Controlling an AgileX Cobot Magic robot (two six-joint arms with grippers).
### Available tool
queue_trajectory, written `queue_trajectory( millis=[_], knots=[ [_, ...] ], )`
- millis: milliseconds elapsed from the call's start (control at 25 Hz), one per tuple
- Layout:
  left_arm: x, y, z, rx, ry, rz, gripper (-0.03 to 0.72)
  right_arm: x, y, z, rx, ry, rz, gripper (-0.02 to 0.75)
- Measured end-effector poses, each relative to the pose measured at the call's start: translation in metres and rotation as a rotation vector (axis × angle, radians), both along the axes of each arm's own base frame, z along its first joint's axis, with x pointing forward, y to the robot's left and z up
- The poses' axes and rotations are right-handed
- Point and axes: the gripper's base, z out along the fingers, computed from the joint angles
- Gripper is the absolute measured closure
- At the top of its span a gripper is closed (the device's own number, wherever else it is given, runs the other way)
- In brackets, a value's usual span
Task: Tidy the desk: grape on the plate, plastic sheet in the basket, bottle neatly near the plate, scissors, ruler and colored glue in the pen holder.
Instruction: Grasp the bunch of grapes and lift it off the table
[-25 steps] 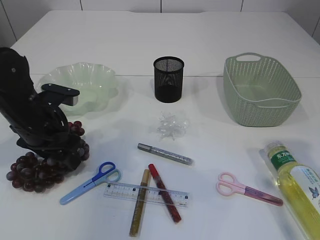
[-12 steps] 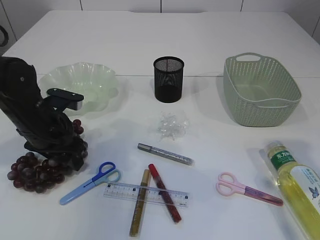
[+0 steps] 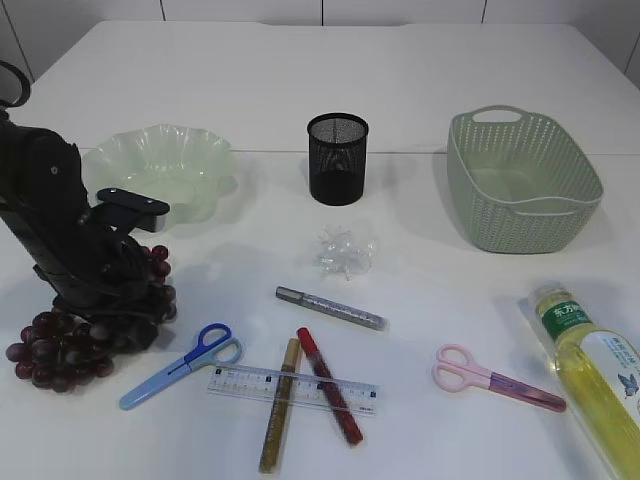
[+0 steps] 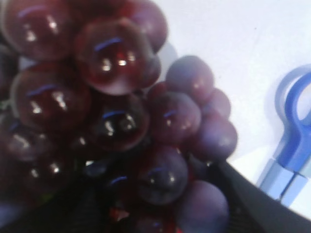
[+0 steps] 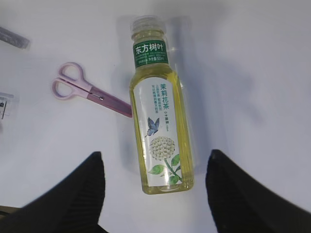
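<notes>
One pincer, lower left, sits buried in the grape bunch (grip unclear); pinch the stem, lift gently toward the plate.

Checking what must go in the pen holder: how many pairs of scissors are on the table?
2. The blue scissors lie at front left beside the grapes, just left of the ruler; the pink scissors lie at front right beside the bottle.

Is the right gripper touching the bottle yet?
Apart. The right wrist view shows the right gripper hanging open above the bottle, which lies flat on the table, with bare white surface between each fingertip and the bottle.
</notes>
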Motion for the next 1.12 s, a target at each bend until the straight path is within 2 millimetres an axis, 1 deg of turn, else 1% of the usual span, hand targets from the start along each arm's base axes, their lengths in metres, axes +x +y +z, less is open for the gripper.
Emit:
queue_trajectory(
  millis=[80, 120, 240, 320, 440, 600, 800, 1040, 1120],
  knots=[
    [0.0, 0.0, 0.0, 0.003, 0.001, -0.003, 0.326, 0.0, 0.0, 0.0, 0.0, 0.0, 0.0, 0.226],
    [-0.001, 0.0, 0.0, 0.005, 0.005, -0.004, 0.377, 0.0, 0.0, 0.0, 0.0, 0.0, 0.0, 0.226],
    [-0.002, 0.001, 0.0, 0.008, 0.017, -0.005, 0.461, 0.0, 0.0, 0.0, 0.0, 0.0, 0.0, 0.226],
    [-0.003, 0.001, 0.0, 0.013, 0.033, -0.007, 0.482, 0.0, 0.0, 0.0, 0.0, 0.0, 0.0, 0.226],
    [-0.004, 0.002, 0.003, 0.015, 0.038, -0.009, 0.494, 0.0, 0.0, 0.0, 0.0, 0.0, 0.0, 0.226],
    [-0.006, 0.002, 0.024, 0.003, -0.012, -0.012, 0.505, 0.0, 0.0, 0.0, 0.0, 0.0, 0.0, 0.226],
    [-0.009, 0.004, 0.06, -0.023, -0.114, -0.015, 0.509, 0.0, 0.0, 0.0, -0.001, 0.0, 0.002, 0.226],
    [-0.019, 0.007, 0.101, -0.05, -0.233, -0.02, 0.513, 0.0, 0.0, 0.0, -0.001, -0.002, 0.002, 0.226],
    [-0.021, 0.008, 0.119, -0.063, -0.287, -0.021, 0.517, 0.0, 0.0, 0.0, -0.001, -0.002, 0.002, 0.226]
  ],
)
